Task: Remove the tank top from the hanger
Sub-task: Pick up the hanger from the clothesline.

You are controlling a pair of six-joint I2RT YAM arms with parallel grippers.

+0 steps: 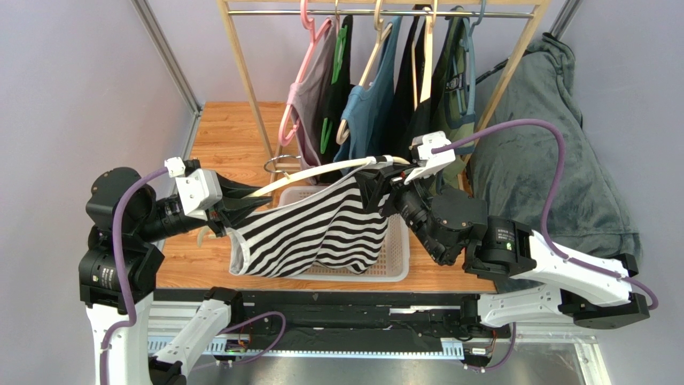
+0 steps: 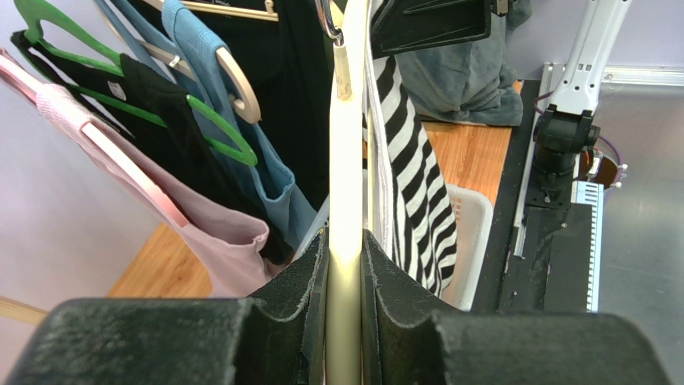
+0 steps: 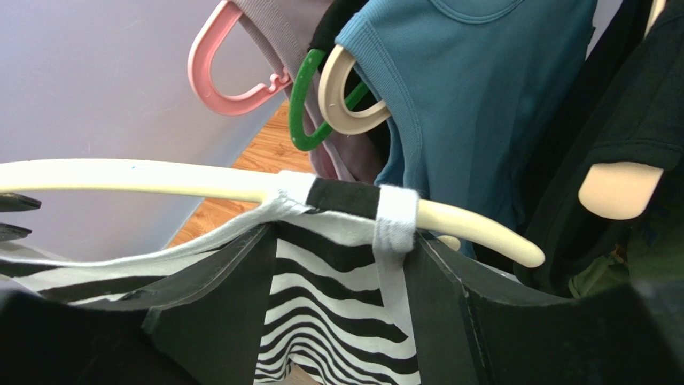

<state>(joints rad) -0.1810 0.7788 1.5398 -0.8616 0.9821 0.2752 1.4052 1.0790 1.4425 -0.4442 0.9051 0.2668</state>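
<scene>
Clamping one end of the cream hanger (image 2: 345,160), the left gripper (image 2: 345,241) is closed tight on it, at 9 o'clock of the striped tank top (image 1: 313,233). The right gripper (image 3: 341,249) sits at 2 o'clock of the top. Its jaws are partly apart, straddling the white strap (image 3: 396,212) on the hanger's other arm, with no firm pinch visible. The striped tank top is on the hanger, strap looped over the arm, body drooping toward 6 o'clock over the white basket (image 1: 397,257) on the wooden table (image 1: 229,136). Farther, at 12 o'clock, is the wooden rack (image 1: 241,72) with a pink hanger (image 1: 309,48), a teal tank top (image 1: 365,112) and black garments. A grey-green garment (image 1: 530,160) is heaped at 3 o'clock.
</scene>
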